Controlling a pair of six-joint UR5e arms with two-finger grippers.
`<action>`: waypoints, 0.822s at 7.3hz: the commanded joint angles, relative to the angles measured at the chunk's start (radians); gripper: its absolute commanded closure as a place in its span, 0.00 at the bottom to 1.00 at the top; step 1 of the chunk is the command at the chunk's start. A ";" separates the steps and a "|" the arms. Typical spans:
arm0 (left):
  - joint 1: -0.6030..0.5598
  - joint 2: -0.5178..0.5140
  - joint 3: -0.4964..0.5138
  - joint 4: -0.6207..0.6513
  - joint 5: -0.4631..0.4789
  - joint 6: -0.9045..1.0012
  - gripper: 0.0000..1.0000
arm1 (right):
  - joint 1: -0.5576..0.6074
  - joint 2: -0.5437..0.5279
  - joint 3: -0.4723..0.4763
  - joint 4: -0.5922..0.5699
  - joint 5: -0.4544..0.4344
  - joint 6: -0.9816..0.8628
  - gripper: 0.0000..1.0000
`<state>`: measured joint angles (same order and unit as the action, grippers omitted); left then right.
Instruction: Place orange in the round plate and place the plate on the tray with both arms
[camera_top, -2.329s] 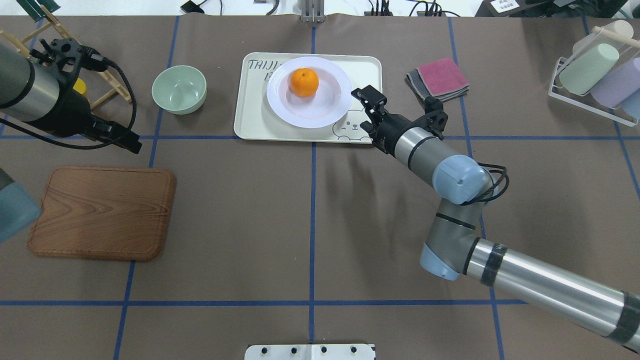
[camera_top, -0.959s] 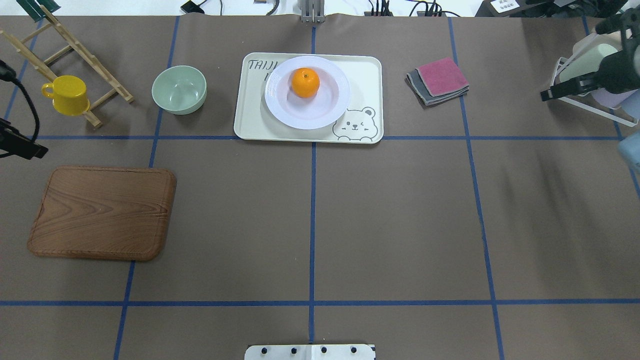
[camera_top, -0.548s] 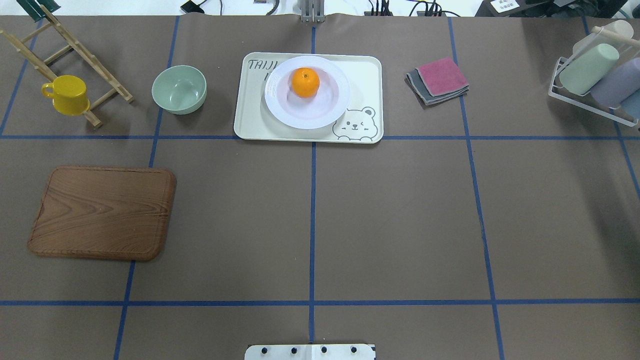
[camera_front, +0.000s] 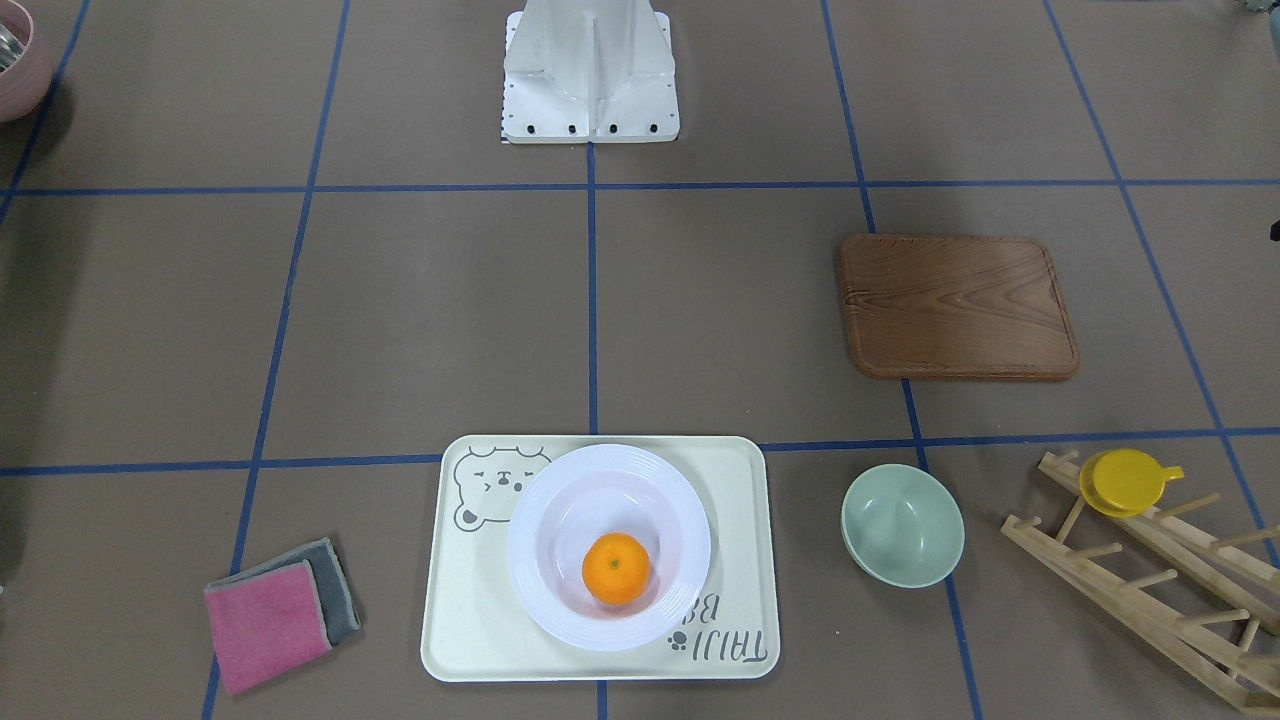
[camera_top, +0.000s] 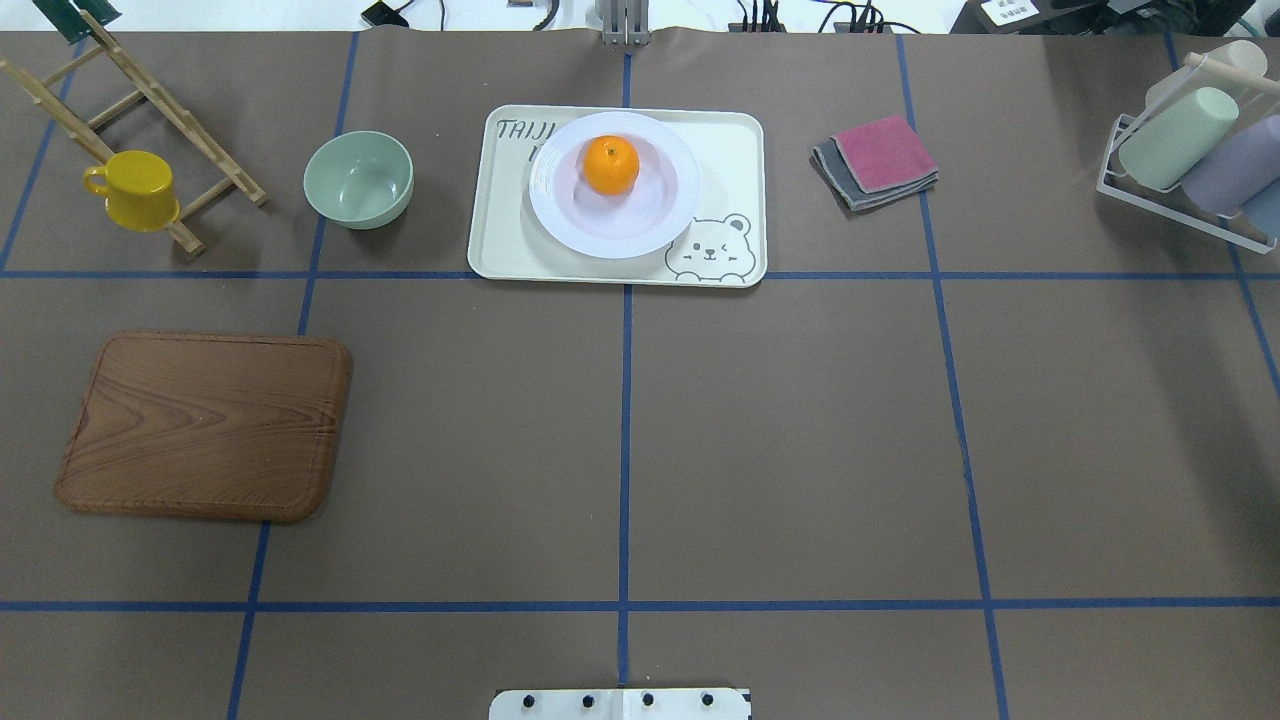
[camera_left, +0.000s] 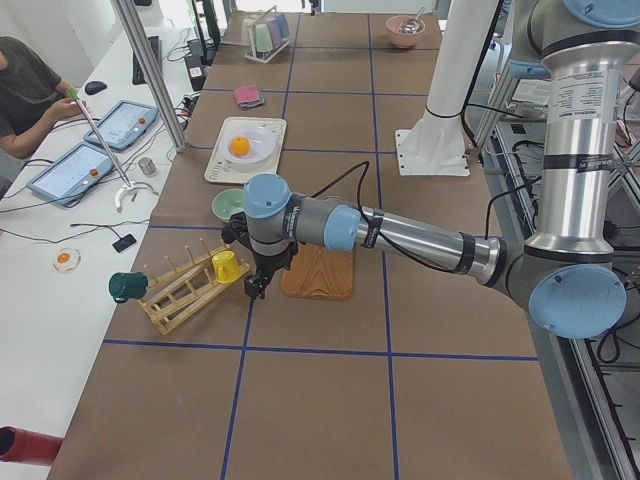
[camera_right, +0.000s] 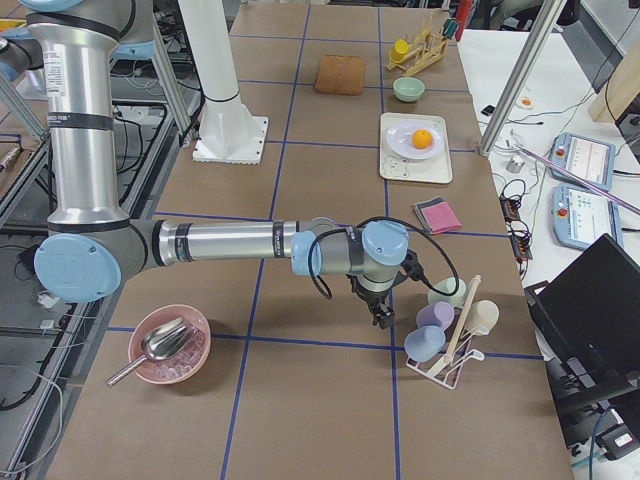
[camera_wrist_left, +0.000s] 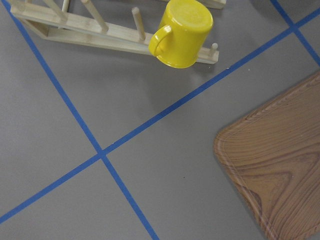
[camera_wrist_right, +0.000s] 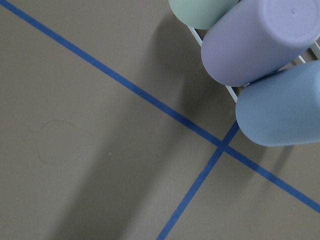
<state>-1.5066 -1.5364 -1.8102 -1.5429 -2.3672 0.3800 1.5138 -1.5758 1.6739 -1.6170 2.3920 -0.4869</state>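
The big brown worktop (camera_top: 800, 450) has the tray (camera_top: 730, 150) lying flat on it, on the far side from me, near the middle line. The round plate (camera_top: 620, 225) sits on the tray, a bit toward the end with the letters, and it covers some of them. The bear drawing at the other end is in the open. The orange (camera_top: 611, 165) sits inside the plate, in the deep part, a little off the middle. Nothing of mine touches any of them.

So I think the job is done. The orange is in the plate and the plate is on the tray. I see nothing left to do but rest.

My left arm (camera_left: 400, 235) is far off to my left side. My left pincer (camera_left: 253, 292) hangs above the worktop, between the brown board (camera_wrist_left: 280, 165) and the wooden rack (camera_wrist_left: 75, 25) with the yellow cup (camera_wrist_left: 185, 32) on it. My right arm (camera_right: 230, 243) is far off to my right side. My right pincer (camera_right: 384, 320) hangs just beside the purple cup (camera_wrist_right: 255, 40) and the blue cup (camera_wrist_right: 280, 105).

Both pincers show only small, from the side. I cannot tell if they are wide or narrow. I see nothing in them.
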 joint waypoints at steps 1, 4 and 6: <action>-0.006 0.022 0.003 0.001 -0.001 -0.021 0.00 | -0.001 -0.013 0.044 -0.043 -0.020 0.002 0.00; -0.006 0.050 -0.012 -0.014 -0.061 -0.145 0.00 | -0.003 -0.006 0.043 -0.040 -0.037 0.002 0.00; -0.003 0.050 -0.009 -0.014 -0.061 -0.156 0.00 | -0.003 -0.004 0.046 -0.040 -0.015 0.005 0.00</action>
<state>-1.5112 -1.4887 -1.8189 -1.5564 -2.4253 0.2314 1.5113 -1.5810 1.7176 -1.6569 2.3636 -0.4840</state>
